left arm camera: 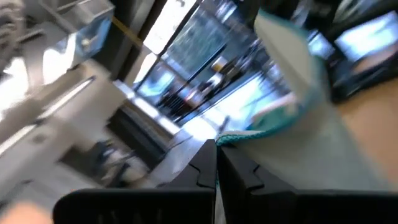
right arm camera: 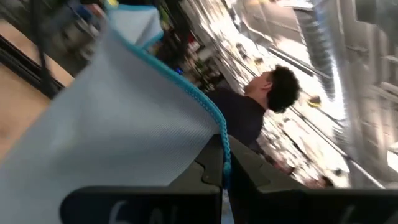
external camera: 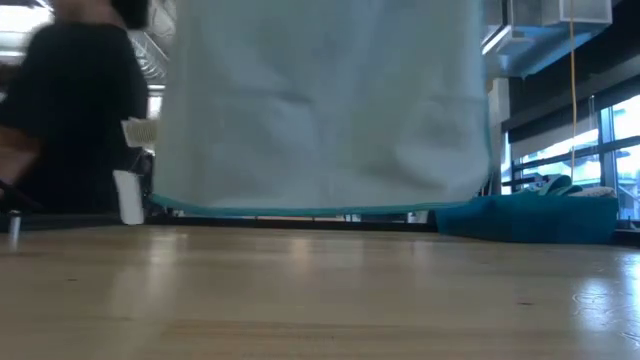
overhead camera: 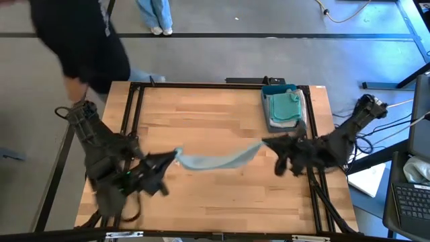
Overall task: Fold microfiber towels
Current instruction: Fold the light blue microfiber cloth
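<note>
Pale blue towel [external camera: 320,105], teal-edged: hangs closest to the low camera, lower hem level and just clear of the wooden worktop [external camera: 320,300]. Blue tray [external camera: 530,218] beyond at the right with cloth heaped in it; person in dark clothing [external camera: 75,110] at the left, behind the worktop. No readable writing or labels.

High view: same towel stretched mid-worktop, long axis running from side to side between both claws, sagging slightly at the middle. Left claw [overhead camera: 171,160] pinched shut on one end; right claw [overhead camera: 267,142] pinched shut on the other. Stack of folded towels [overhead camera: 285,107] in the tray [overhead camera: 265,102] at the far right corner.

Left wrist view: fingers [left arm camera: 205,171] closed together on the teal hem.

Right wrist view: fingers [right arm camera: 245,168] closed on the towel's corner, teal edging running between them; person beyond.
</note>
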Action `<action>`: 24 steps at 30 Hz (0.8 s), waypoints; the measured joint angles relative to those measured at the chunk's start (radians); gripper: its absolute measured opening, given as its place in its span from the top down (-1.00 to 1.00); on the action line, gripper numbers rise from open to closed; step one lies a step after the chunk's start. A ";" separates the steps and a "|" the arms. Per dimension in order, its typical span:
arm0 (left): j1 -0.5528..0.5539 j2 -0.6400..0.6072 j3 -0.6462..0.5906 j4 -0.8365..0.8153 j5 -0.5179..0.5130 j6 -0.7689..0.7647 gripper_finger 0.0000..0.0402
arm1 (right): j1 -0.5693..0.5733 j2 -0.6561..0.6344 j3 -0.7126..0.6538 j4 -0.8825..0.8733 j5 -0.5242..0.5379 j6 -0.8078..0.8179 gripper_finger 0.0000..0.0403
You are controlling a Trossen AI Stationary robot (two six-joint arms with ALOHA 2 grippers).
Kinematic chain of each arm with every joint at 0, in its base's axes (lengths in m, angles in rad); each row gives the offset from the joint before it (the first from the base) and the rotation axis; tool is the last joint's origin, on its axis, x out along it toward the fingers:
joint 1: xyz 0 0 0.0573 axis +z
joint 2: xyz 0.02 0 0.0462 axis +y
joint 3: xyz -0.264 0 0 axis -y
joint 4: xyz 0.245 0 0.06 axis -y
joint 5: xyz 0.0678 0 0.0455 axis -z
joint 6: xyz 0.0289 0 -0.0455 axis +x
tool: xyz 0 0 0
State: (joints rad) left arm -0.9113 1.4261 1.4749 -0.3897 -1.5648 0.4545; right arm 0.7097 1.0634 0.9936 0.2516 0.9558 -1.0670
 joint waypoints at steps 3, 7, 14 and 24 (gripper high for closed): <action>-0.083 0.000 0.000 0.099 0.012 0.000 1.00 | 0.102 0.002 0.000 0.000 0.054 0.012 0.94; -0.137 0.008 0.000 0.127 0.014 -0.055 1.00 | 0.185 0.032 0.000 0.045 0.115 0.017 0.94; -0.104 0.048 0.000 0.360 0.239 -0.083 1.00 | 0.231 0.169 0.154 0.076 0.204 0.090 0.94; 0.077 0.049 0.001 0.187 0.532 -0.591 1.00 | 0.144 0.156 0.353 -0.351 0.070 0.581 0.94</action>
State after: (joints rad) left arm -0.8343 1.4750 1.4757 -0.2023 -1.0331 -0.1363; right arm 0.8539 1.2193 1.3462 -0.0996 1.0257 -0.4858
